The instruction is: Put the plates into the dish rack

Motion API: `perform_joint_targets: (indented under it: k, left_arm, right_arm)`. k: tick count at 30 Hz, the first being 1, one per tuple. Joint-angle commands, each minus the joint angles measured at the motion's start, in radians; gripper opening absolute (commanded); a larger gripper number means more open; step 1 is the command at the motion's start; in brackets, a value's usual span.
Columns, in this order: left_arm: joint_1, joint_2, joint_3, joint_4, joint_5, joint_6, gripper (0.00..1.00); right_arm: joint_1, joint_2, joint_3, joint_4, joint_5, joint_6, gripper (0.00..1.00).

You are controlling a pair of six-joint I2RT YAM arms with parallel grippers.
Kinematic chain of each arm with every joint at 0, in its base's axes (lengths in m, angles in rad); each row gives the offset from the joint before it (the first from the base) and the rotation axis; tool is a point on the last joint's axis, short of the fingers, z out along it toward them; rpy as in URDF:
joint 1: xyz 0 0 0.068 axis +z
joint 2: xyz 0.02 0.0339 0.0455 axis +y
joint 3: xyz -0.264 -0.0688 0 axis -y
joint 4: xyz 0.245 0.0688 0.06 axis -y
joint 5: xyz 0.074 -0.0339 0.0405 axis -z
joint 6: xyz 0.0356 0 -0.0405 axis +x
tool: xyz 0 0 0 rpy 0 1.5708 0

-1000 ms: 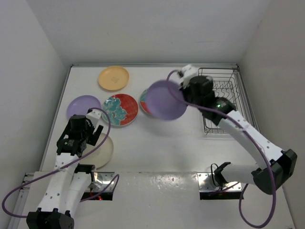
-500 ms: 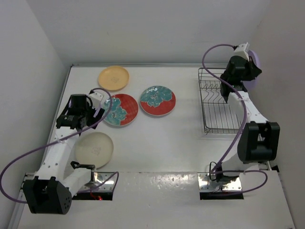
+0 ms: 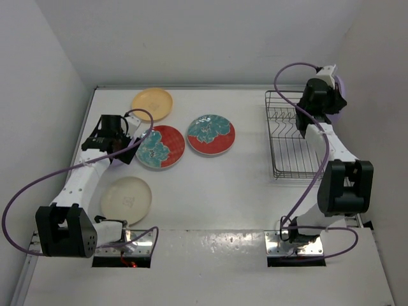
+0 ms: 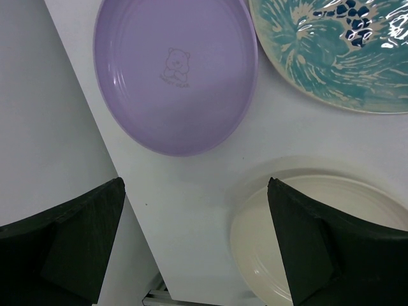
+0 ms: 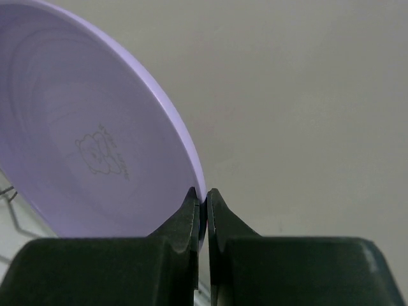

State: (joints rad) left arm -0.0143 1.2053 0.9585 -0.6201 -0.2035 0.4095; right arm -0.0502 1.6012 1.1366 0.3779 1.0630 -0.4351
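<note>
- Six plates in all: two lavender, two red with teal flowers, one yellow and one cream. There is one rack (image 3: 292, 137) and there are two arms.
- Five plates lie flat on the table (image 3: 210, 185), four on its left half and one at the middle.
- The yellow plate (image 3: 152, 104) is farthest back.
- The left red plate (image 3: 160, 146) and right red plate (image 3: 211, 134) lie near each other in the middle row.
- The cream plate (image 3: 126, 200) is nearest the arm bases.
- The flat lavender plate (image 4: 175, 70) lies at the table's left edge by the left wall (image 3: 38, 95). It is just beside the left red plate and mostly hidden under the left arm in the top view.
- The left gripper (image 4: 194, 185) hangs over the gap between that plate and the cream one. Its fingers (image 4: 70, 248) are spread wide and touch nothing.
- The right gripper (image 5: 200, 194) pinches the rim of the held lavender plate (image 5: 83, 140), its fingers pressed onto the edge.
- That plate is up in the air over the rack's far right corner, close to the right wall (image 3: 376, 76). From above it shows only as a sliver.
- The wire rack stands along the table's right edge.
- Bare table lies between the right red plate and the rack, and across the front.
- Both lavender plates are plain and glossy, with a faint bear outline at the centre.
</note>
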Motion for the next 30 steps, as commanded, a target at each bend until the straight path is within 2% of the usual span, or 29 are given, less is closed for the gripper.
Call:
perform_joint_targets:
  k: [1,6,10,16,19,23,30]
  left_arm:
    - [-0.009,0.000,0.028,0.011,-0.026,-0.009,0.99]
    - [-0.009,0.000,0.028,0.011,-0.036,-0.009,0.99]
    - [-0.009,0.000,0.028,0.011,-0.036,-0.009,0.99]
    - [-0.009,0.000,0.028,0.011,-0.036,-0.009,0.99]
    - [-0.009,0.000,0.028,0.002,-0.036,-0.009,0.99]
    - [-0.009,0.010,0.037,0.002,-0.045,-0.009,0.99]
    - [-0.009,0.019,0.046,0.002,-0.045,-0.009,0.99]
  right_arm:
    - [-0.010,-0.109,0.003,-0.183,-0.067,0.280,0.00]
    - [-0.013,-0.119,-0.044,-0.149,-0.057,0.234,0.00]
    - [-0.014,-0.097,-0.129,-0.016,-0.026,0.173,0.00]
    - [-0.016,-0.040,-0.123,-0.013,-0.011,0.182,0.00]
    - [-0.014,-0.018,-0.135,0.039,0.018,0.141,0.00]
    - [-0.007,-0.044,-0.144,0.217,0.043,0.029,0.00]
    - [-0.010,-0.078,-0.077,0.259,0.000,-0.044,0.00]
